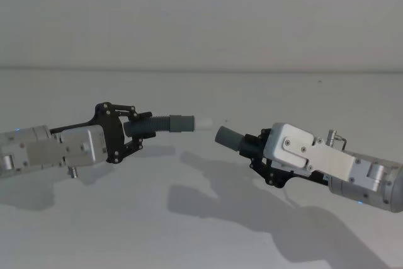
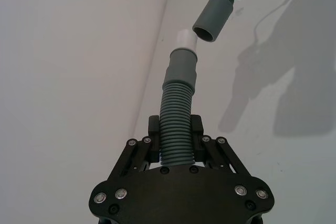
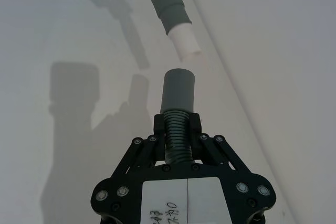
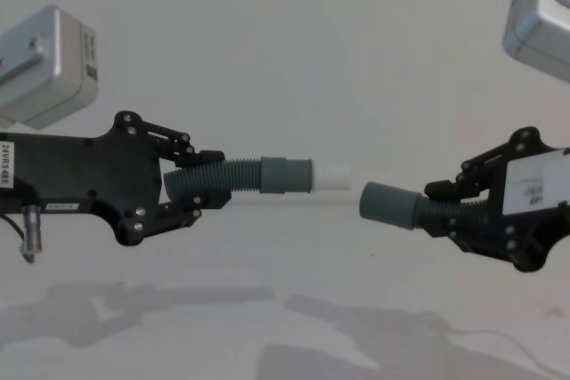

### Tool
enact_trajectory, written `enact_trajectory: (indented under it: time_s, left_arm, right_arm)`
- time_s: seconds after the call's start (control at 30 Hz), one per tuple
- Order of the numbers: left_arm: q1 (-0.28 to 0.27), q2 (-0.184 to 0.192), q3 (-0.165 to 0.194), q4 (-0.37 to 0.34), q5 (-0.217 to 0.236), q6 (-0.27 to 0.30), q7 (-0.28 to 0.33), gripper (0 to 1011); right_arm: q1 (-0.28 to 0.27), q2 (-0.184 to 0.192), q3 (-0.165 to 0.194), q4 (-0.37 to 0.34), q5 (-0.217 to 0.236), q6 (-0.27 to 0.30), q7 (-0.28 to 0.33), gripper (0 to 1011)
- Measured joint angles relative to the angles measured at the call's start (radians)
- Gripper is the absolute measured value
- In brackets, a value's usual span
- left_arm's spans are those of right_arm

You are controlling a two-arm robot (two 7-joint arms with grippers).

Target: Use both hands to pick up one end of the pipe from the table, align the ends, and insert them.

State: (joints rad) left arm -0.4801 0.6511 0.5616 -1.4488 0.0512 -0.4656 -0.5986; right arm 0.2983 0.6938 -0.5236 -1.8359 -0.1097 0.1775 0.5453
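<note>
Both grippers hold the pipe's ends in the air above the white table (image 1: 201,231). My left gripper (image 1: 140,131) is shut on the corrugated pipe (image 2: 176,124) just behind the grey cuff with the white tip (image 4: 331,175). My right gripper (image 1: 255,146) is shut on the pipe behind the plain grey cuff (image 4: 388,205). The two ends face each other with a small gap between them. In the chest view the plain cuff sits slightly lower than the white tip. In the left wrist view the white tip (image 2: 186,39) almost touches the open mouth of the plain cuff (image 2: 212,20).
Shadows of both arms fall on the table (image 4: 285,327). A plain wall stands behind the table's far edge (image 1: 201,70). The thin shadow of a cable (image 4: 499,337) lies on the surface at the lower right.
</note>
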Motion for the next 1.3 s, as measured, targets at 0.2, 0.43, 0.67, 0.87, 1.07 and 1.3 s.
enact_trajectory:
  time_s: [0.2,0.43,0.67,0.87,1.07,1.3]
  left_arm:
    - [-0.001,0.001,0.001,0.000,0.005,-0.009,0.000,331]
    - [-0.001,0.002,0.001,0.000,0.008,-0.014,0.000,331]
    - [-0.002,0.002,0.001,0.000,0.010,-0.017,0.000,331]
    - [-0.002,0.003,0.001,0.000,0.011,-0.018,0.000,331]
    - [-0.002,0.003,0.001,0.000,0.011,-0.019,0.000,331]
    - [-0.002,0.003,0.001,0.000,0.012,-0.019,0.000,331]
  right_arm:
    - [0.004,-0.004,-0.002,-0.004,-0.004,-0.009,0.013,253]
    - [0.005,-0.010,0.000,-0.006,-0.007,-0.013,0.023,253]
    - [0.005,-0.015,0.007,-0.006,-0.009,-0.014,0.025,253]
    - [0.002,-0.022,0.015,-0.002,-0.010,-0.014,0.024,253]
    - [-0.001,-0.027,0.021,0.000,-0.014,-0.014,0.024,253]
    - [-0.001,-0.033,0.021,0.001,-0.022,-0.019,0.030,253]
